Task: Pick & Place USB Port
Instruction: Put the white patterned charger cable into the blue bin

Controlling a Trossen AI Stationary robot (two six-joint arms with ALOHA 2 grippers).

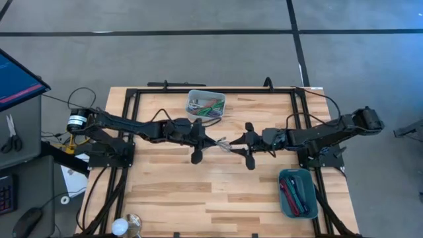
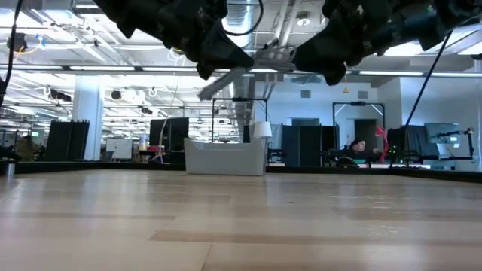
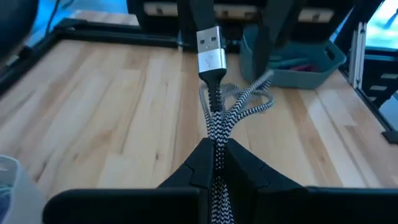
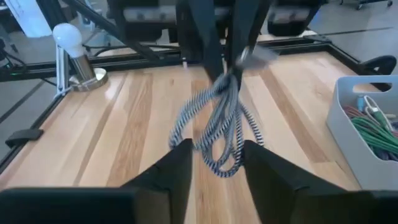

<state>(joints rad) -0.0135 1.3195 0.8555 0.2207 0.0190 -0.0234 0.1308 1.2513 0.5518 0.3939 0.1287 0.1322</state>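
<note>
Both arms met above the middle of the table (image 1: 172,198), well clear of the wood. The left gripper (image 1: 206,140) reached in from the left and was clamped on a black-and-white braided USB cable (image 3: 219,124); in its wrist view the cord ran up between the closed fingers (image 3: 199,167), and the silver plug (image 3: 210,51) stood straight out past them, with loose loops of cord bunched just behind the plug. In the high view the cable (image 1: 223,142) hung in the small gap between the two grippers.

The right gripper (image 1: 239,143) came in from the right, facing the left one. Its fingers (image 4: 174,165) stood apart, and in its wrist view the cable loops (image 4: 217,127) hung between and a little beyond them, not touching either finger. The plug end appeared blurred there, next to the left arm's dark fingers.

In the low view both grippers hung high above the tabletop, with the cable between them.

A white bin (image 1: 205,106) holding green and other coloured cables sat at the far edge of the table, just beyond the left gripper. A teal bin (image 1: 298,192) with red and dark items sat near the right corner, on the near side of the right arm. A lamp (image 4: 73,46) stood at the near left corner.
</note>
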